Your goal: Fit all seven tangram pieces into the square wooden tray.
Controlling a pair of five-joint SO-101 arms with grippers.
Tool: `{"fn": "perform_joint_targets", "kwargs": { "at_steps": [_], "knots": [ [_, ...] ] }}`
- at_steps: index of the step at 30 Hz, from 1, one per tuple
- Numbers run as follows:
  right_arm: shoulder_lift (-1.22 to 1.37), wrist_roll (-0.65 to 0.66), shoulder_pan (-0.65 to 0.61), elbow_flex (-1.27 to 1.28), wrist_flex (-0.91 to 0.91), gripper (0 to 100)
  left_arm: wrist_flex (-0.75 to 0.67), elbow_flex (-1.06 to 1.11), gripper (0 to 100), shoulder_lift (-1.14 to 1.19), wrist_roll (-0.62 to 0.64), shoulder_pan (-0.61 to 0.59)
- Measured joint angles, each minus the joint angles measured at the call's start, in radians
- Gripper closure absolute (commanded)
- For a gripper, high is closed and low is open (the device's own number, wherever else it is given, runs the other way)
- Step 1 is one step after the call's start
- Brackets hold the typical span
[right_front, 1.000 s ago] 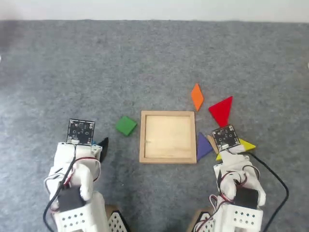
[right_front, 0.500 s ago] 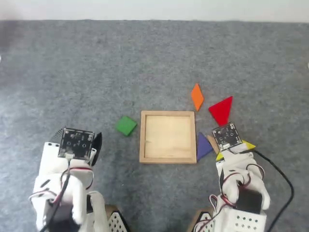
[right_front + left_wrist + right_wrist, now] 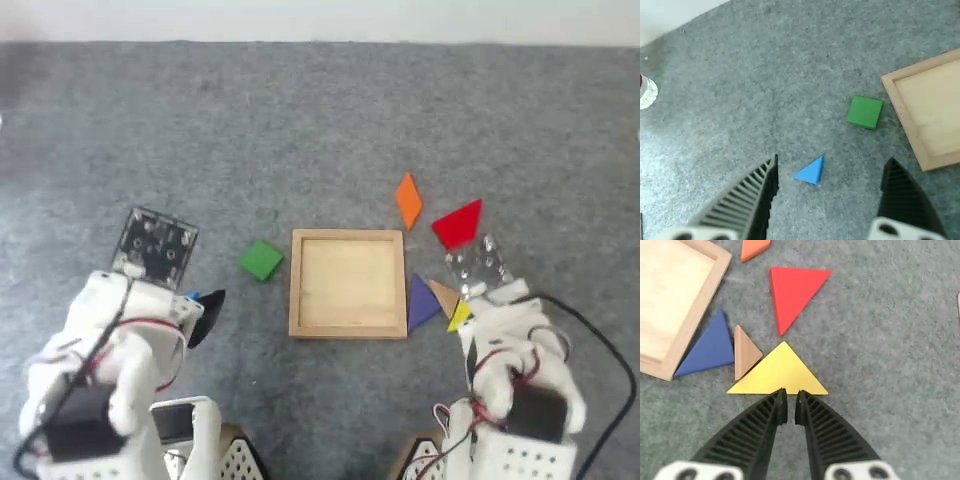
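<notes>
Seven tangram pieces lie around the wooden tray [image 3: 296, 285], none inside.
From the tray: green square [image 3: 261, 259] at 9 o'clock; blue triangle [image 3: 810, 171] at 8, before the spread-open left gripper [image 3: 832, 167]; orange piece [image 3: 408, 200] at 1; red triangle [image 3: 458, 224] at 2; navy triangle [image 3: 419, 303], tan triangle [image 3: 441, 297] and yellow triangle [image 3: 778, 373] at 4, by the clenched, empty right gripper [image 3: 788, 396].

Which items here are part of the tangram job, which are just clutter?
Job: wooden tray, green square, light blue triangle, orange parallelogram, red triangle, dark blue triangle, tan triangle, yellow triangle.
Clutter: white round object on the grey mat.
</notes>
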Motion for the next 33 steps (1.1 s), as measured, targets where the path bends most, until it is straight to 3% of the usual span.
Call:
{"fn": "perform_joint_targets", "kwargs": {
  "at_steps": [4, 8, 12, 15, 19, 22, 33],
  "knots": [
    [0.302, 0.0, 0.0, -0.186, -0.069, 94.5, -0.023, -0.009, 68, 0.124, 0.041, 0.003],
    [0.663, -0.064, -0.048, -0.367, -0.133, 90.4, -0.144, 0.031, 68, 0.256, 0.189, 0.009],
    [1.014, -0.18, -0.129, -0.58, -0.141, 79.4, -0.299, 0.133, 68, 0.373, 0.371, 0.009],
    [1.255, -0.336, -0.173, -0.73, -0.141, 76.4, -0.422, 0.222, 68, 0.436, 0.43, 0.009],
    [1.508, -0.562, -0.209, -0.898, -0.143, 76.5, -0.528, 0.281, 68, 0.477, 0.459, 0.018],
    [1.643, -0.661, -0.226, -0.991, -0.143, 76.2, -0.552, 0.304, 68, 0.477, 0.46, 0.02],
    [1.881, -0.778, -0.201, -1.155, -0.143, 72.2, -0.56, 0.313, 68, 0.477, 0.462, 0.02]
  ]
}}
